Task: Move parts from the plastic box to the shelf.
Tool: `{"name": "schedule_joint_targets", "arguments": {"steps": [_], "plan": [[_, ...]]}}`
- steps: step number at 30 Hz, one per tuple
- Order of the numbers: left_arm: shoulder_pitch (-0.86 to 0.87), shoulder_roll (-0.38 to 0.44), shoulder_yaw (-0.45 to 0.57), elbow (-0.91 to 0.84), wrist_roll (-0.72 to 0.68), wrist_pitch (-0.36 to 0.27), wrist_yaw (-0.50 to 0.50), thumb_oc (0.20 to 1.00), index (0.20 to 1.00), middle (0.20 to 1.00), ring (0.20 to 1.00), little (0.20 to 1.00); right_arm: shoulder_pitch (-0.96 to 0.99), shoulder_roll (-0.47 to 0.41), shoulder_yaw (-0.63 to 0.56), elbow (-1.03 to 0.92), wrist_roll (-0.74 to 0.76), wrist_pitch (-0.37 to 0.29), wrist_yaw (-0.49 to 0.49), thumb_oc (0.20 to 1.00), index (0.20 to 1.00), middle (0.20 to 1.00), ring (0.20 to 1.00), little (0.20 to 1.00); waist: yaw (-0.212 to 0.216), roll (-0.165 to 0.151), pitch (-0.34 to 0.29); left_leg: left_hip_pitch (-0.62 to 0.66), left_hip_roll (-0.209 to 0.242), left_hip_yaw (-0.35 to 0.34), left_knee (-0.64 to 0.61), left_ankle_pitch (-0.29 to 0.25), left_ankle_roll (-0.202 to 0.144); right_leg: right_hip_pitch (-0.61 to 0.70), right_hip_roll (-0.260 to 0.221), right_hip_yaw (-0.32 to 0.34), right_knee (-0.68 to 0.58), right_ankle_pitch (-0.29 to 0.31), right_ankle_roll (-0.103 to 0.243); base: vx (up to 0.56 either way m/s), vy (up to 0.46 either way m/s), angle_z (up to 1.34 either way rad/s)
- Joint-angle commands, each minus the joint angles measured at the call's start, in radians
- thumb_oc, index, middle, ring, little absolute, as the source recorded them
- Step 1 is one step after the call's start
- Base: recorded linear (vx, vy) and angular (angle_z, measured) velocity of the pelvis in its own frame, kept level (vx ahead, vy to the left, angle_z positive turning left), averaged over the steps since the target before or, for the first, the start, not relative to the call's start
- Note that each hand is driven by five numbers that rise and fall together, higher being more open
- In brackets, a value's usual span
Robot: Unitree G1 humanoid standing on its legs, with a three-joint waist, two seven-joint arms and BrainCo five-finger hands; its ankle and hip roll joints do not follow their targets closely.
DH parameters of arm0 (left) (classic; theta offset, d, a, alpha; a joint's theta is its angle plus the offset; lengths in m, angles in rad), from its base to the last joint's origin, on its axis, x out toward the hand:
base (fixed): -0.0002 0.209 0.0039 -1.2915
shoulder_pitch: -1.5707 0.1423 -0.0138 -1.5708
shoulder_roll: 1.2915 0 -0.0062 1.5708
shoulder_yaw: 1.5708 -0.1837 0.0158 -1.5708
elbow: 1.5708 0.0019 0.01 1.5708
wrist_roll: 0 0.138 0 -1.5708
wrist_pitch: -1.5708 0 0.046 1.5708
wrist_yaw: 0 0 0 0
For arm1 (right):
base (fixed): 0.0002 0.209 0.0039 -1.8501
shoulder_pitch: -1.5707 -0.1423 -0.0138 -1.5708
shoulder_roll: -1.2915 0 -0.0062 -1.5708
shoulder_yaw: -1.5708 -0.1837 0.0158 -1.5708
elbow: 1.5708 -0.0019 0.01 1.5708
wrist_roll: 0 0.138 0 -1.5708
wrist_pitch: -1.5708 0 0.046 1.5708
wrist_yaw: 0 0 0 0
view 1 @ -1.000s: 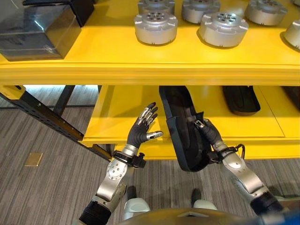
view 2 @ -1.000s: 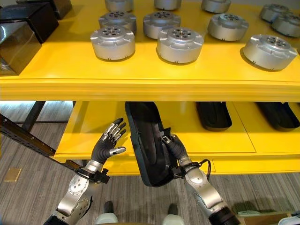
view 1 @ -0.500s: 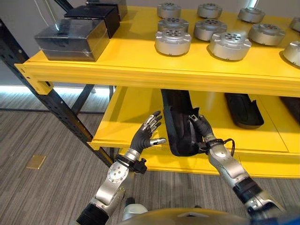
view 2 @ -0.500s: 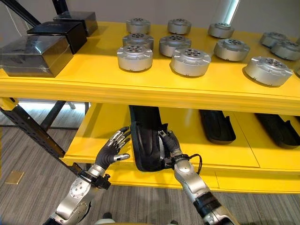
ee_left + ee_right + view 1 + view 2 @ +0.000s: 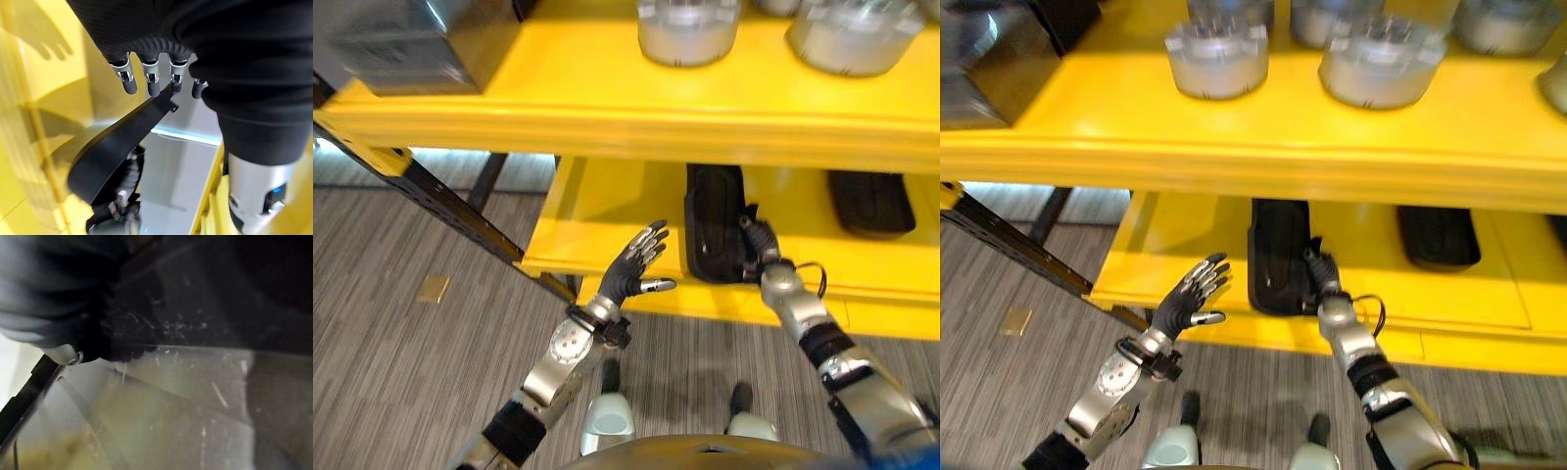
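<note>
1. The landmark is the yellow shelf [image 5: 1263,157], a rack with an upper deck and a lower deck beneath it.
2. A long black part [image 5: 713,235] is held above the lower deck, its near end close to the shelf's front lip. Both eye views show it running from front to back under the upper deck.
3. The right hand [image 5: 756,247] is at the part's near right side, holding it. The eye views show the hand against the part, but its fingers blend into the black surface.
4. The right wrist view gives a very close look at a dark scuffed surface and a blurred dark mass of the hand; it does not show the fingers' grip clearly.
5. The left hand [image 5: 1191,298] hovers in front of the shelf's lower lip, left of the part and apart from it, fingers straight and spread, thumb out, holding nothing.
6. The left wrist view adds the straight fingertips [image 5: 152,84] with the part [image 5: 115,149] seen edge-on beyond them.
7. On the upper deck stand round silver parts [image 5: 1218,57], and a dark box [image 5: 416,44] sits at the deck's left end.
</note>
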Motion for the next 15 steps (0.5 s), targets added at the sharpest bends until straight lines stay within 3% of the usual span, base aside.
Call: {"name": "schedule_joint_targets", "arguments": {"steps": [1, 4, 9, 10, 15], "plan": [[-0.035, 0.012, 0.015, -0.086, -0.018, -0.057, 0.040, 1.000, 1.000, 1.000, 1.000, 1.000, -0.124, -0.029, -0.057, -0.028, -0.028, -0.065, -0.009, 0.200, 0.200, 0.200, 0.200, 0.200, 0.022, -0.032, 0.050, 0.005, -0.092, 0.026, 0.070, -0.042, 0.071, -0.010, 0.018, -0.030, 0.165, -0.109, -0.072, -0.10, -0.012, -0.01], [-0.059, 0.010, 0.013, -0.085, -0.020, -0.055, 0.079, 1.000, 1.000, 1.000, 1.000, 1.000, -0.150, -0.059, -0.066, -0.006, -0.036, -0.082, -0.008, 0.200, 0.200, 0.200, 0.200, 0.200, 0.017, -0.032, 0.087, -0.028, -0.091, 0.031, 0.095, -0.046, 0.074, -0.048, 0.014, -0.022, 0.191, -0.109, -0.072, -0.14, -0.037, -0.03], [-0.101, 0.007, -0.001, -0.084, -0.035, -0.048, 0.042, 1.000, 1.000, 1.000, 1.000, 1.000, -0.208, -0.103, -0.058, 0.032, -0.094, -0.078, -0.006, 0.200, 0.200, 0.200, 0.200, 0.200, 0.014, -0.031, 0.134, -0.075, -0.095, 0.037, 0.122, -0.050, 0.080, -0.101, 0.012, -0.007, 0.217, -0.106, -0.071, -0.15, -0.035, -0.03], [-0.105, 0.004, -0.006, -0.090, -0.081, -0.012, 0.041, 1.000, 1.000, 1.000, 1.000, 1.000, -0.227, -0.124, -0.050, 0.046, -0.107, -0.076, -0.006, 0.200, 0.200, 0.200, 0.200, 0.200, 0.012, -0.029, 0.148, -0.084, -0.095, 0.042, 0.125, -0.048, 0.081, -0.115, 0.012, -0.004, 0.223, -0.104, -0.070, -0.09, -0.006, -0.04], [-0.122, 0.006, -0.017, -0.086, -0.076, -0.026, 0.036, 1.000, 1.000, 1.000, 1.000, 1.000, -0.268, -0.160, -0.037, 0.071, -0.090, -0.059, 0.018, 0.200, 0.200, 0.200, 0.200, 0.200, 0.008, -0.028, 0.173, -0.108, -0.088, 0.050, 0.143, -0.050, 0.079, -0.146, 0.010, -0.001, 0.244, -0.104, -0.069, -0.08, -0.016, -0.01]]}}
